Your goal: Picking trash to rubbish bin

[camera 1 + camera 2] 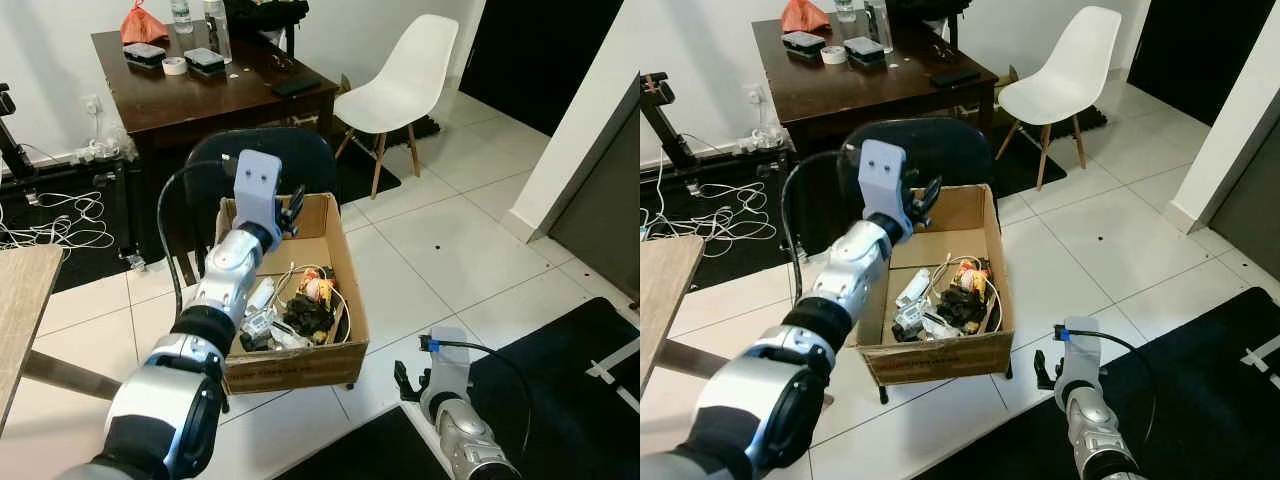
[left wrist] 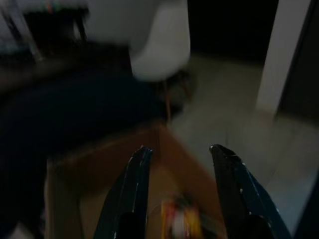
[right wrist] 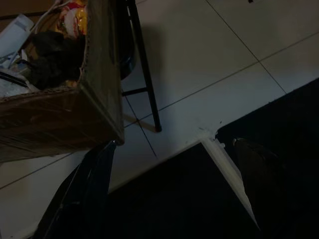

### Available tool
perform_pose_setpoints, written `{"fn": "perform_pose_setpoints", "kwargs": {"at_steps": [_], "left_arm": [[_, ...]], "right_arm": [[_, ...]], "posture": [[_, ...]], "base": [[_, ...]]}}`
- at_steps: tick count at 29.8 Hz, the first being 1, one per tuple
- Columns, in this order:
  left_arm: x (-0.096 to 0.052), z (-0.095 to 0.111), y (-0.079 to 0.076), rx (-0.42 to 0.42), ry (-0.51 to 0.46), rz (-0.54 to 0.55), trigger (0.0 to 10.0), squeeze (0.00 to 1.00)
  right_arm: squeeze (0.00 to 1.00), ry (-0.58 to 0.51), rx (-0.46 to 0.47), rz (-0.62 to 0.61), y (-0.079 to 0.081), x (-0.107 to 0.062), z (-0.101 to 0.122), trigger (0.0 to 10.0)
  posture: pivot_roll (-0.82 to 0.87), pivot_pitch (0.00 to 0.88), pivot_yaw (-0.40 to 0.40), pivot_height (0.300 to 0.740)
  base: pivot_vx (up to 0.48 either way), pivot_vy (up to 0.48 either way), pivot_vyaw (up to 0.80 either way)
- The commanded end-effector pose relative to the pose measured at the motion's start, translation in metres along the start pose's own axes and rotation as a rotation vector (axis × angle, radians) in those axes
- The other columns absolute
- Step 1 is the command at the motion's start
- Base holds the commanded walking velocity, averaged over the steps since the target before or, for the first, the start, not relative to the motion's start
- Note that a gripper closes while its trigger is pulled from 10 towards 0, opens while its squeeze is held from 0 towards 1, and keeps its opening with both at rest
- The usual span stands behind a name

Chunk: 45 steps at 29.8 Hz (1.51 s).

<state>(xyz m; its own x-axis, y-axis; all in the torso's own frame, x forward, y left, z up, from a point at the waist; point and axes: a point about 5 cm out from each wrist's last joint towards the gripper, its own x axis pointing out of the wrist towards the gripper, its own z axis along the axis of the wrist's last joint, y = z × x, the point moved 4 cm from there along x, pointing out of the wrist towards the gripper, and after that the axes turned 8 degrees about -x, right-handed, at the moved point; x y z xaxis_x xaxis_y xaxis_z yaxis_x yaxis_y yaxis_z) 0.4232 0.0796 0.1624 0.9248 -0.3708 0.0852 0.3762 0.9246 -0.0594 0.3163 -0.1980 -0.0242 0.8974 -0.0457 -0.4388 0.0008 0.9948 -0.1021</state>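
The left gripper (image 1: 292, 212) is held with open, empty jaws over the far end of the cardboard box (image 1: 300, 372), the trash (image 1: 300, 305) lies below, farther away than the right gripper (image 1: 408, 383).

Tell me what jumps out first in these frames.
The left gripper hovers open over the far end of a cardboard box that sits on a black chair and holds mixed trash. Beyond the box, a dark wooden table stands against the wall with a white chair to its right. The right gripper hangs low over the floor, right of the box.
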Motion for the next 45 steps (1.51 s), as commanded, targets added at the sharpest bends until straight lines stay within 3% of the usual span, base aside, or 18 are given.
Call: {"fn": "perform_pose_setpoints", "kwargs": {"at_steps": [1,2,3,5,6,7,8,10,11,15,16,17,19,22,27,35,39,45], "left_arm": [[-0.009,-0.023,0.007,0.019,0.084,0.017,10.0,0.0],[-0.022,-0.048,0.013,0.023,0.168,0.043,10.0,0.0],[-0.022,-0.048,0.013,0.023,0.168,0.043,10.0,0.0],[-0.052,-0.095,0.027,0.005,0.327,0.101,10.0,0.0],[-0.052,-0.095,0.027,0.005,0.327,0.101,10.0,0.0],[-0.068,-0.113,0.032,0.028,0.394,0.115,10.0,0.0],[-0.068,-0.113,0.032,0.028,0.394,0.115,10.0,0.0],[-0.095,-0.14,0.038,0.044,0.485,0.132,10.0,0.0],[-0.095,-0.14,0.038,0.044,0.485,0.132,10.0,0.0],[-0.14,-0.177,0.046,0.062,0.61,0.186,10.0,0.0],[-0.14,-0.177,0.046,0.062,0.61,0.186,10.0,0.0],[-0.163,-0.192,0.051,0.058,0.674,0.233,10.0,0.0],[-0.171,-0.197,0.052,0.056,0.696,0.251,10.0,0.0],[-0.2,-0.215,0.054,0.027,0.774,0.306,10.0,0.0],[-0.215,-0.225,0.047,0.019,0.807,0.305,10.0,0.0],[-0.212,-0.224,0.042,0.026,0.784,0.296,10.0,0.0],[-0.217,-0.226,0.041,0.005,0.781,0.333,10.0,0.0],[-0.211,-0.223,0.036,0.004,0.743,0.322,10.0,0.0]], "right_arm": [[0.0,0.02,0.006,0.002,0.003,-0.002,-0.006,10.0],[0.0,0.025,0.006,0.003,0.004,-0.002,-0.008,10.0],[0.0,0.025,0.006,0.003,0.004,-0.002,-0.008,10.0],[0.0,0.032,0.007,0.005,0.008,-0.001,-0.009,10.0],[0.0,0.032,0.007,0.005,0.008,-0.001,-0.009,10.0],[0.0,0.035,0.011,0.006,0.01,-0.001,-0.009,10.0],[0.0,0.035,0.011,0.006,0.01,-0.001,-0.009,10.0],[0.0,0.045,0.013,0.01,0.013,-0.001,-0.011,10.0],[0.0,0.045,0.013,0.01,0.013,-0.001,-0.011,10.0],[0.0,0.101,0.015,0.007,0.016,-0.005,-0.025,10.0],[0.0,0.101,0.015,0.007,0.016,-0.005,-0.025,10.0],[0.0,0.131,0.012,0.006,0.017,-0.007,-0.033,10.0],[0.0,0.141,0.007,0.009,0.018,-0.008,-0.035,10.0],[0.0,0.189,-0.035,0.032,0.023,-0.013,-0.048,10.0],[0.0,0.239,-0.053,0.019,0.02,-0.018,-0.06,10.0],[0.0,0.274,-0.053,0.004,0.016,-0.022,-0.069,10.0],[0.0,0.276,0.02,-0.034,0.012,-0.022,-0.07,10.0],[0.0,0.237,0.034,-0.042,0.008,-0.018,-0.061,10.0]], "posture": [[0.06,0.071,0.04,0.74],[0.06,0.069,0.042,0.74],[0.06,0.069,0.042,0.74],[0.06,0.069,0.048,0.74],[0.06,0.069,0.048,0.74],[0.06,0.068,0.047,0.74],[0.06,0.068,0.047,0.74],[0.07,0.077,0.044,0.74],[0.07,0.077,0.044,0.74],[0.09,0.085,0.031,0.74],[0.09,0.085,0.031,0.74],[0.09,0.085,0.031,0.74],[0.09,0.087,0.024,0.74],[0.09,0.088,0.026,0.74],[0.08,0.086,0.027,0.74],[0.09,0.085,0.031,0.74],[0.08,0.084,0.033,0.74],[0.09,0.085,0.023,0.74]], "base": [[0.0,0.0,0.0],[0.0,0.0,0.0],[0.0,0.0,0.0],[0.0,0.0,0.0],[0.0,0.0,0.0],[0.0,0.0,0.0],[0.0,0.0,0.0],[0.0,0.0,0.0],[0.0,0.0,0.0],[0.0,0.0,0.0],[0.0,0.0,0.0],[0.0,0.0,0.0],[0.0,0.0,0.0],[0.0,0.0,0.0],[0.0,0.0,0.0],[0.0,0.0,0.0],[0.0,0.0,0.0],[0.0,0.0,0.0]]}}
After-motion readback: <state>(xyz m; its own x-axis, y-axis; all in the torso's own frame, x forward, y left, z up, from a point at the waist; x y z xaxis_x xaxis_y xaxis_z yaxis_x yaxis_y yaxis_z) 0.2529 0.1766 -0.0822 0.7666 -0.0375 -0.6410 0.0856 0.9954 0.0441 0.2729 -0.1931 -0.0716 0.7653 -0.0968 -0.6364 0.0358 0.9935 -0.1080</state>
